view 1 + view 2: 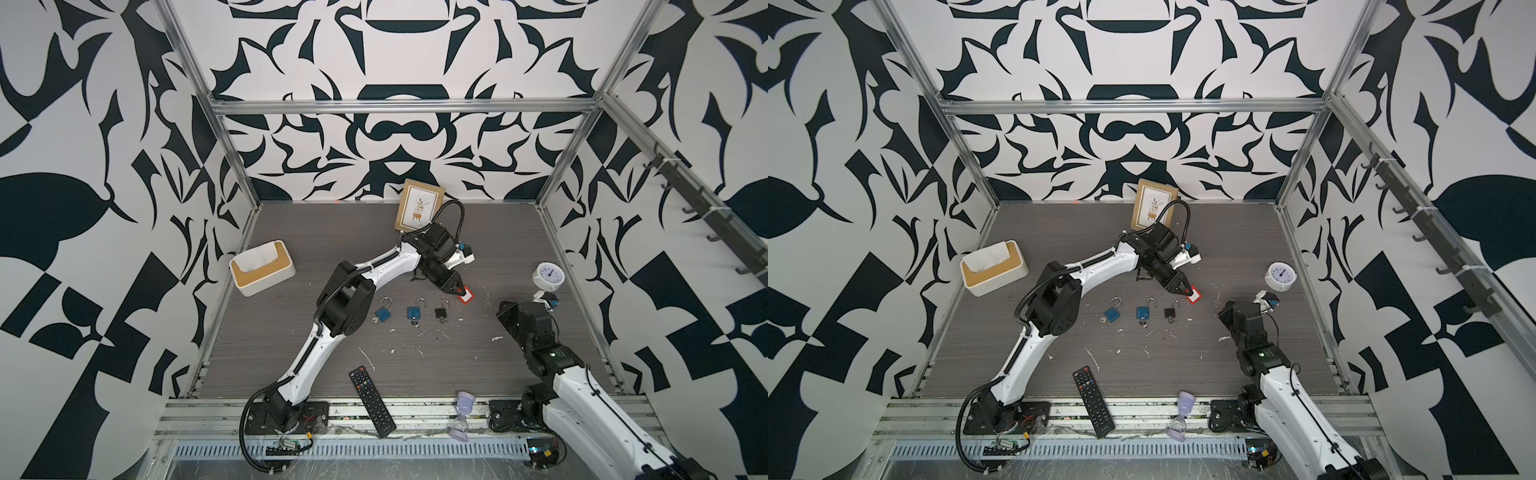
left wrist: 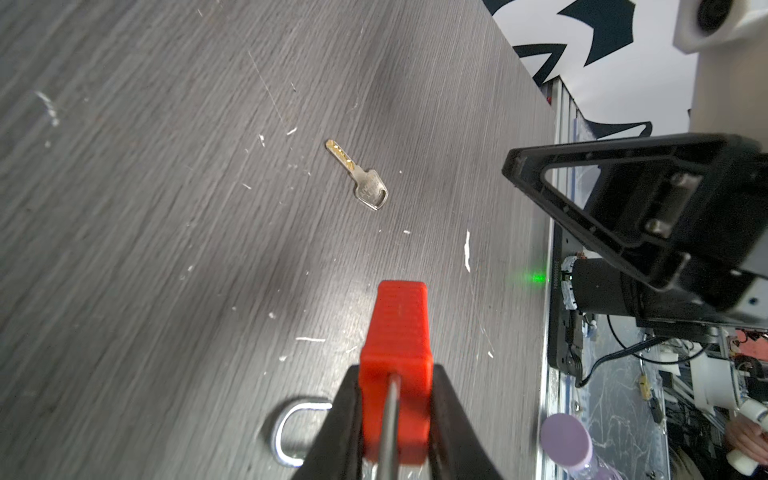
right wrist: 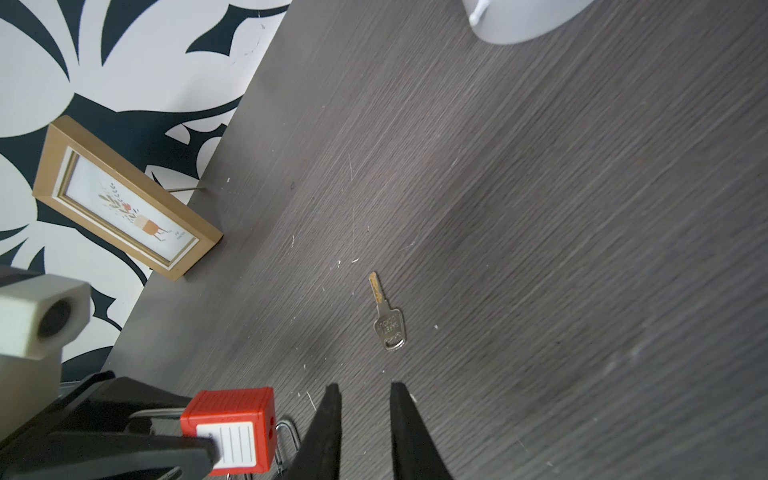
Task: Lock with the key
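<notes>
While the left jaws are clamped on the red padlock point(image 2: 395, 365), holding it apparently clear of the surface point(image 1: 332, 232), the right jaws stand slightly apart with nothing between them. That split looks deliberate: one side steadies the lock so the other can fetch the key point(image 3: 388, 320), which lies flat just ahead of the right jaws, toward the surface's right edge. A row of padlocks point(image 1: 413, 311) sits nearby, shackles open. Near the left edge, the tissue box point(image 1: 270, 279) holds a white tissue point(image 1: 259, 255).
</notes>
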You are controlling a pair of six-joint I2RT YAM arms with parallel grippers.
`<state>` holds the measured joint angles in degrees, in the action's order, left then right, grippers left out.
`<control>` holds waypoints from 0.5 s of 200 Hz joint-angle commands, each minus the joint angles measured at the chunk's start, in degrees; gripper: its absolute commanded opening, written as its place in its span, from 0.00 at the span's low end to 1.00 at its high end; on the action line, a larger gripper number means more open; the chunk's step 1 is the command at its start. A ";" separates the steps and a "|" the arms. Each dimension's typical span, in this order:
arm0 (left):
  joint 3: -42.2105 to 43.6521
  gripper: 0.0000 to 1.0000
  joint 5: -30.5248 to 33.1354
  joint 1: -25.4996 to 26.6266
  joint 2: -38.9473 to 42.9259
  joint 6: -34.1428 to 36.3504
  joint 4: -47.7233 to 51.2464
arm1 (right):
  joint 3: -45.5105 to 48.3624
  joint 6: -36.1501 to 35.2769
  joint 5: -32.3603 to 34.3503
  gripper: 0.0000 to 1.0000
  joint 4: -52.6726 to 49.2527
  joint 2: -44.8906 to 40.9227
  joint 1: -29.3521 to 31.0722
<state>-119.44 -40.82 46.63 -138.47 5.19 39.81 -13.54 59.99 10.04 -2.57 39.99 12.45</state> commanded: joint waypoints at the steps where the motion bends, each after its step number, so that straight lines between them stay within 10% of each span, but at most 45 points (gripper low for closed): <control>1: -4.43 0.00 -0.32 1.43 -3.28 4.70 6.92 | 0.53 0.16 -1.12 0.24 4.07 0.95 -0.20; 100: -21.41 0.00 -0.07 4.30 -14.58 9.30 12.13 | 3.31 0.95 -2.77 0.24 7.29 1.05 -0.21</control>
<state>-136.68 -40.32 50.30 -150.95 10.81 47.59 -10.92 61.28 7.77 2.22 41.36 12.45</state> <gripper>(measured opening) 0.243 0.238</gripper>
